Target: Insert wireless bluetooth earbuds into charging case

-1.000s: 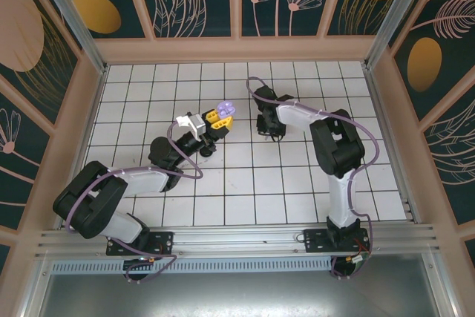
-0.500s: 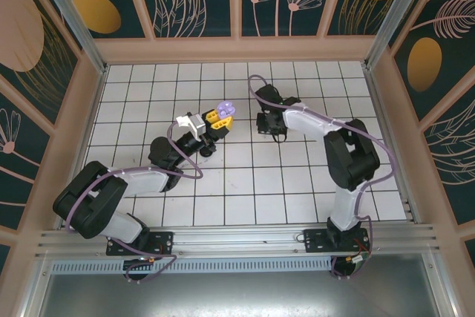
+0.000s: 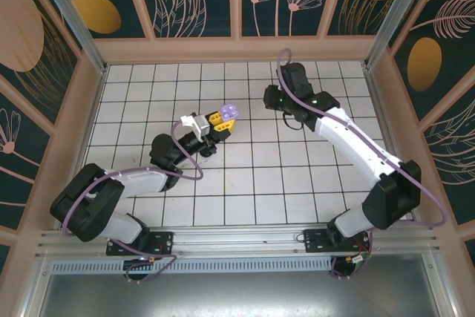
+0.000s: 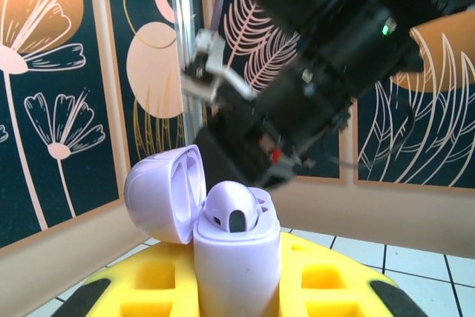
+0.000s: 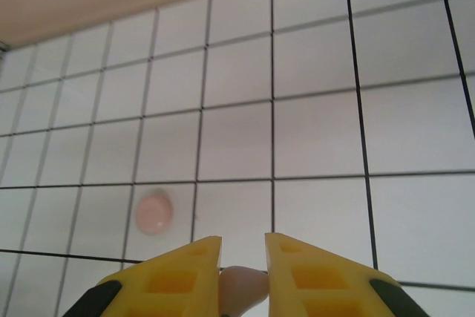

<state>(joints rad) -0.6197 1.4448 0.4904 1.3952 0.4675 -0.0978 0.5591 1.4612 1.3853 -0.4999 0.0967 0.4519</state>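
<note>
Lilac case (image 4: 236,257), lid open and one earbud (image 4: 234,209) seated, sits clamped in the left hand (image 3: 217,122). The right hand (image 5: 243,241) has risen off the bench, pinching a pink piece (image 5: 245,286), probably an earbud, so putting it in the lilac case seems next. A pink reflection shows on the bench (image 5: 312,131) just ahead.

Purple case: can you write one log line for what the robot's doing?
left gripper: shut on open lilac case, one lilac earbud seated | right gripper: shut on pink earbud | loose: nothing
</note>
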